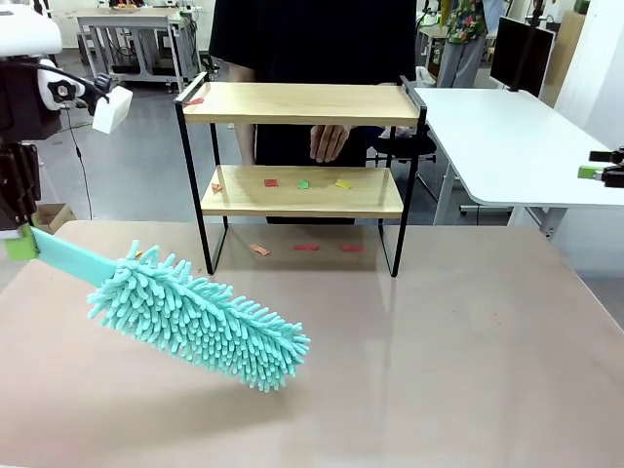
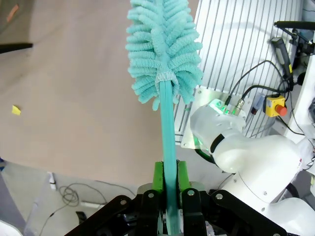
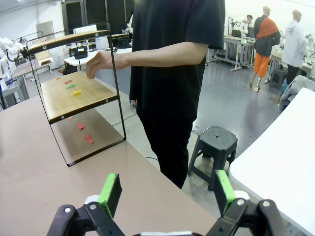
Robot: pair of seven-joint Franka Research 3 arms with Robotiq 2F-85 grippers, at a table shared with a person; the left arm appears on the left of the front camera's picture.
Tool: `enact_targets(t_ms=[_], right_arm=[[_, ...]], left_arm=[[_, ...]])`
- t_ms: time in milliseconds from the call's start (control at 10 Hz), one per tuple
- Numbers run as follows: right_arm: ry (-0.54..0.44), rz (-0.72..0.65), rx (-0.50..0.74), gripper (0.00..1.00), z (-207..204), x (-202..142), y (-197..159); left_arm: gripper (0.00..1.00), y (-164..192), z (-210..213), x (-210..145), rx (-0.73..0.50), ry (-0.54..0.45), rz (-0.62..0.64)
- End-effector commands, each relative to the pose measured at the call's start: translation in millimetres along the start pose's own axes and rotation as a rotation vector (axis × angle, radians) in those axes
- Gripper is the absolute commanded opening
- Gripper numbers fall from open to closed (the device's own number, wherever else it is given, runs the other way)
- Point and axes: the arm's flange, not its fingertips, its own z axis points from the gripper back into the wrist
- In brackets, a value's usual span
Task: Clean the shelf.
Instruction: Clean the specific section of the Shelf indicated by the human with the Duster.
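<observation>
The shelf (image 1: 302,102) stands well beyond the left gripper (image 2: 170,167) clamping a duster (image 1: 195,317).

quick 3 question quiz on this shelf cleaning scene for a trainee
1. True or false: the left end effector is shut on the handle of the duster.
2. Relative to the shelf, the duster's head is: A on its top board; B over the table, in front of it; C on its lower board.
3. How many coloured scraps lie on the table under the shelf?
Key: 1 true; 2 B; 3 three.
</observation>
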Motion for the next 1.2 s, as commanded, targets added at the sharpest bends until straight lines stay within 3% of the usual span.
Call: enact_targets(t_ms=[0, 1100], right_arm=[[0.002, 0.005, 0.003, 1.0, -0.9, 2.6, 0.9], [0.002, 0.005, 0.003, 1.0, -0.9, 2.6, 0.9]], left_arm=[[0.13, -0.9, 4.1, -0.1, -0.001, 0.004, 0.001], [0.13, -0.9, 4.1, -0.1, -0.001, 0.004, 0.001]])
